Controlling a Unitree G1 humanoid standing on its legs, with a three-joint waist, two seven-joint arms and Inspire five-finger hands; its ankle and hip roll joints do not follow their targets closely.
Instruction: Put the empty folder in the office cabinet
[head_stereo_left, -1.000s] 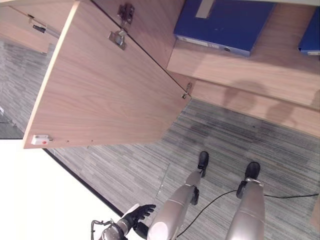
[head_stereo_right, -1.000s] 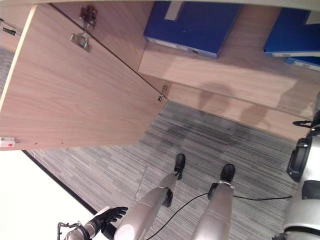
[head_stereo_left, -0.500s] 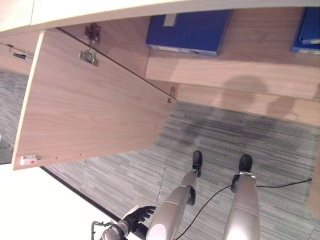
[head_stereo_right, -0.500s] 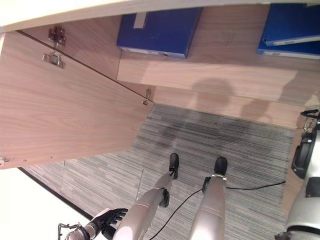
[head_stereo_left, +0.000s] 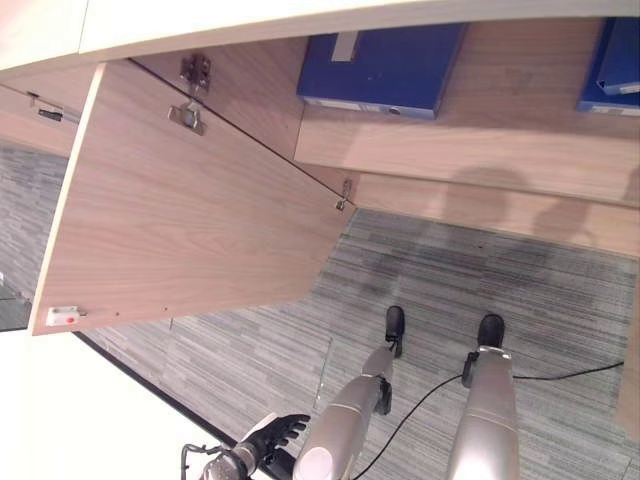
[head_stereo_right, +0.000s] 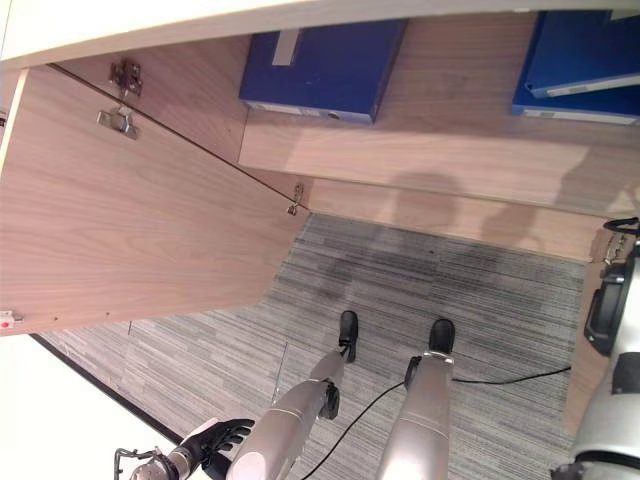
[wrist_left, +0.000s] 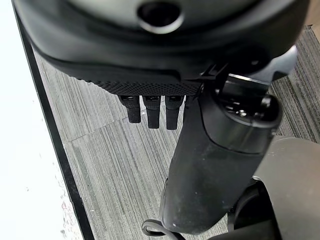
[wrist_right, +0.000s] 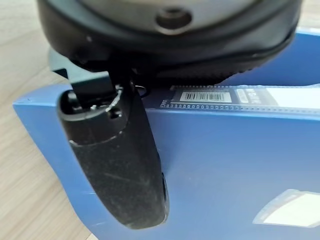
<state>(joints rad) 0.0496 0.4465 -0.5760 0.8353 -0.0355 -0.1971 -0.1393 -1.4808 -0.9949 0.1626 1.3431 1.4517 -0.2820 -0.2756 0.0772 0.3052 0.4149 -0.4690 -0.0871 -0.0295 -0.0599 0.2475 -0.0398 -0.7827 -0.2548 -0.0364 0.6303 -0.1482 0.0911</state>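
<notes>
Right hand moved: right hand (wrist_right: 120, 165) thumb pinches blue folder (wrist_right: 225, 170) on cabinet shelf (head_stereo_right: 450, 140); left hand (head_stereo_left: 268, 440) spread.

cabinet (head_stereo_left: 470, 150): pale wood grain, cream top edge
cabinet door (head_stereo_left: 190, 220): the same pale wood; silver hinges
folders (head_stereo_left: 385, 60): deep blue, white spine labels
carpet (head_stereo_left: 450, 280): grey, fine stripes
left hand (head_stereo_left: 268, 440): black
right hand (wrist_right: 117, 165): black
</notes>
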